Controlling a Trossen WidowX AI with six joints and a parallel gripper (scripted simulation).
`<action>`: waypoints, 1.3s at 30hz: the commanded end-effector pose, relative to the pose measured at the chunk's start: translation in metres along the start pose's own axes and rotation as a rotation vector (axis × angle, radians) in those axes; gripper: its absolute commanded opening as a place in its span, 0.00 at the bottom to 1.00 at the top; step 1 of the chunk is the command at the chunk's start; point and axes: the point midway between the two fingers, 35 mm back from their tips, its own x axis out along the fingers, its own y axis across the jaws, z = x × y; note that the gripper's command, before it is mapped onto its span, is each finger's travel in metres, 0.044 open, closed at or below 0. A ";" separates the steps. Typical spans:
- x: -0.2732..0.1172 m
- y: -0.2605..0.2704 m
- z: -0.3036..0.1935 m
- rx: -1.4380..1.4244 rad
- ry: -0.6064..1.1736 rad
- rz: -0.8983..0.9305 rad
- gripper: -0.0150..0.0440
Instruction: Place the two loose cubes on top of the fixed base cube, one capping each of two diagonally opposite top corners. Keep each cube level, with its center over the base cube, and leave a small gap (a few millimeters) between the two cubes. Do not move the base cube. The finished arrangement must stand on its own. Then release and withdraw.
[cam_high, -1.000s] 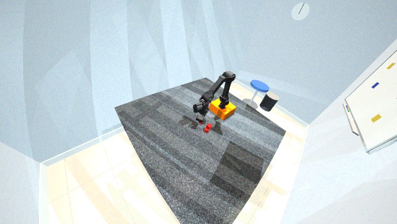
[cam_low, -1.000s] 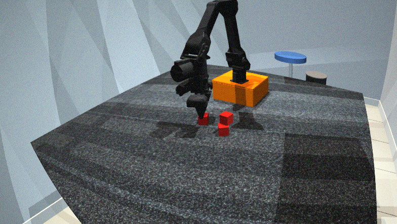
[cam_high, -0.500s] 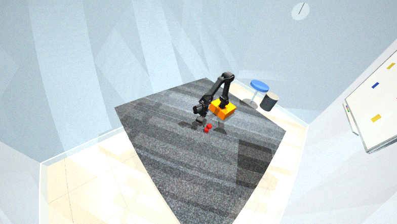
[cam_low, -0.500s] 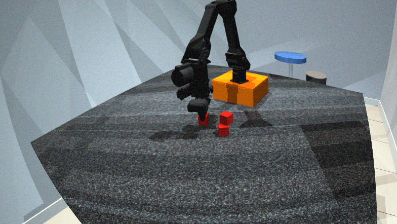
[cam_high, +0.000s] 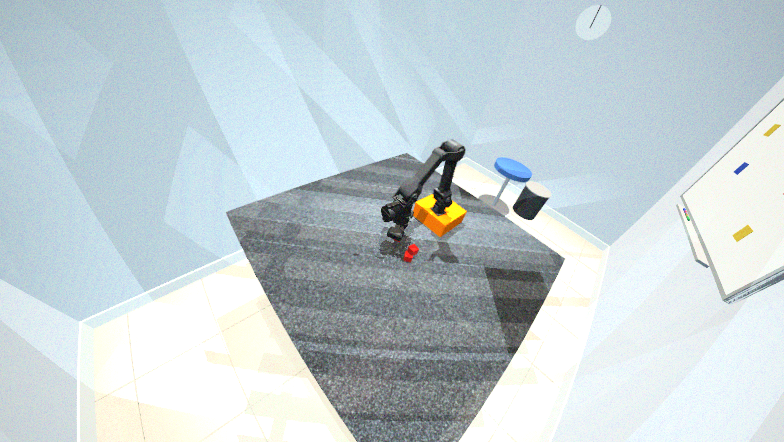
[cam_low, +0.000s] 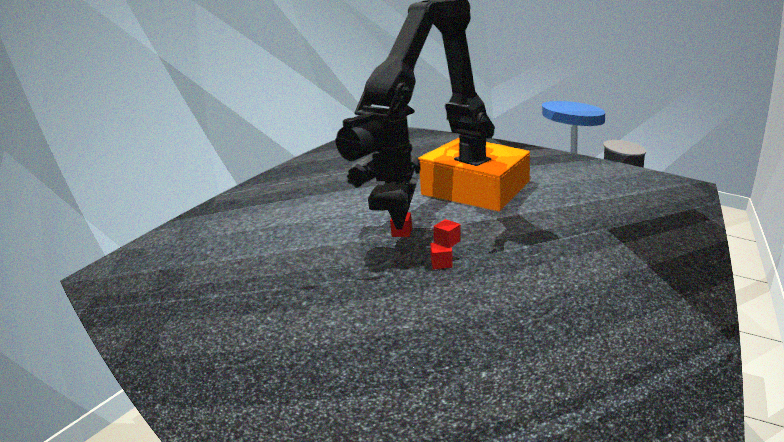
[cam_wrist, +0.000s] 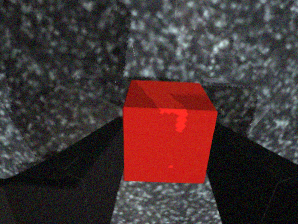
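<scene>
My gripper (cam_high: 395, 235) (cam_low: 401, 220) (cam_wrist: 164, 128) points straight down at the table and is shut on a loose red cube (cam_low: 402, 226) (cam_wrist: 169, 137), which sits low at the dark speckled table top. In the wrist view a dark finger presses each side of this cube. To its right stands the red base cube (cam_low: 441, 256) (cam_high: 407, 256). A second red cube (cam_low: 446, 232) (cam_high: 413, 249) sits on the table just behind the base cube.
The orange mount block (cam_low: 475, 174) (cam_high: 439, 216) that carries the arm stands just behind the cubes. A blue stool (cam_low: 573, 113) (cam_high: 512, 169) and a dark cylinder (cam_low: 624, 152) (cam_high: 531, 199) stand beyond the table's far edge. A whiteboard (cam_high: 741, 208) leans at the right.
</scene>
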 end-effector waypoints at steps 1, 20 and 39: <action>-0.015 0.004 0.003 0.000 -0.009 0.011 0.43; -0.074 0.002 0.001 0.000 -0.009 0.011 0.43; -0.087 0.026 -0.015 -0.283 -0.010 0.012 0.43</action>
